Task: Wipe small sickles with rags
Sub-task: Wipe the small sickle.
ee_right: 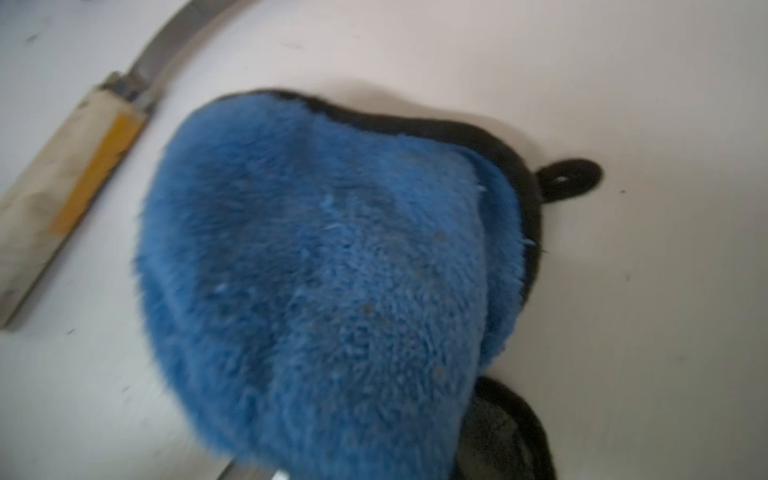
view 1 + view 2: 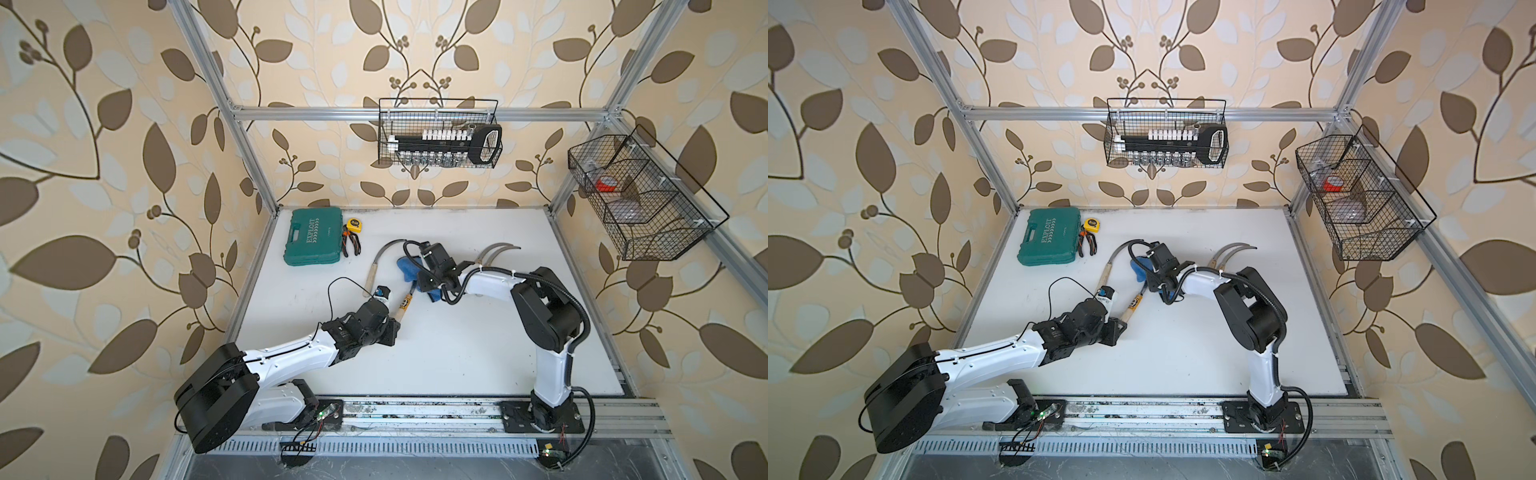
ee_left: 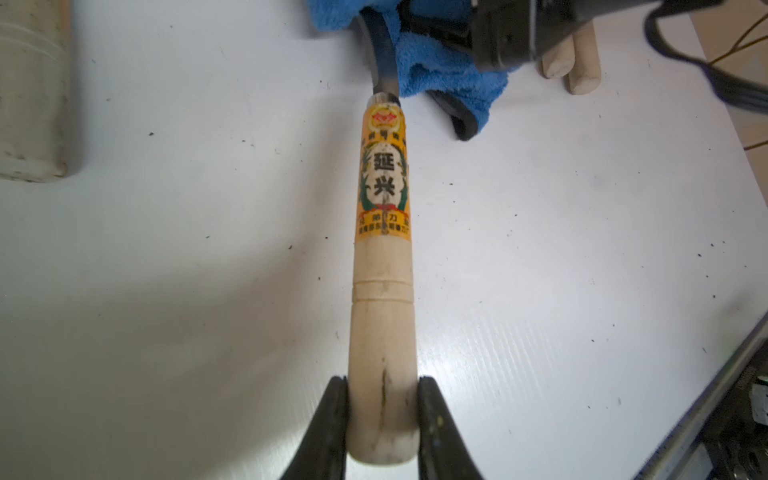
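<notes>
White table [image 2: 457, 353] centre: left gripper [image 3: 382, 388] clamped the sickle [image 3: 384, 266] handle butt; its long axis ran toward the right gripper [image 2: 428, 286], clenched on the rag [image 1: 324, 270] covering the blade.

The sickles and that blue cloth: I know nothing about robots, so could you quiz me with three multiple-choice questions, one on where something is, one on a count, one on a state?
1. Where is the blue cloth?
A. In a wire basket
B. Over the blade of the held sickle
C. On the green case

2. How many sickles show in the top views?
A. Two
B. Four
C. Six

3. How is the left tool?
A. Shut on a wooden handle
B. Open above the table
C. Gripping pliers

Answers:
1 B: both top views show it bunched on that blade.
2 B: one held, another sickle beside it, two more sickles to the right.
3 A: the left wrist view shows both fingers pressed against the handle.
</notes>
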`<state>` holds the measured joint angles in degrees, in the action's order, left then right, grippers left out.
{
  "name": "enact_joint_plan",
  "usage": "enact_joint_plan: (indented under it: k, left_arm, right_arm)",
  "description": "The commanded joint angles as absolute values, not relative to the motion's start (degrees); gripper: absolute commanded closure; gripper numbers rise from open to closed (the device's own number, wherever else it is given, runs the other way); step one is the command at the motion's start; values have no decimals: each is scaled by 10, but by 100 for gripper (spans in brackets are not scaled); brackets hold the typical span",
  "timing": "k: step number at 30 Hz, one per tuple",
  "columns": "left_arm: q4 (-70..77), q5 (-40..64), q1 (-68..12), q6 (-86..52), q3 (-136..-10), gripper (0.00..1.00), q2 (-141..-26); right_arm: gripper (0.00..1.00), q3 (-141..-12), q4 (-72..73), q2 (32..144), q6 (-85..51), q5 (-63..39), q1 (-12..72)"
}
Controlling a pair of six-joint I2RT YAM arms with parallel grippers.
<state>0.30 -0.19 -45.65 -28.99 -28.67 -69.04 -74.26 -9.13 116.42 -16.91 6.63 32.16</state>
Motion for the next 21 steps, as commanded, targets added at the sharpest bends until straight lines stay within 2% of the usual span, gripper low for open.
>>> enact_joint_plan:
  k: [1, 9, 21]
  left_arm:
    - [34, 24, -456, -287, -300, 100, -695]
    - [33, 25, -456, -283, -312, 100, -706]
    - [36, 15, -450, -291, -310, 100, -717]
  right_arm:
    - [100, -797, -125, 1214, -152, 53, 309]
    - [100, -847, -143, 1245, -132, 36, 316]
    - [100, -665, -92, 1085, -153, 97, 417]
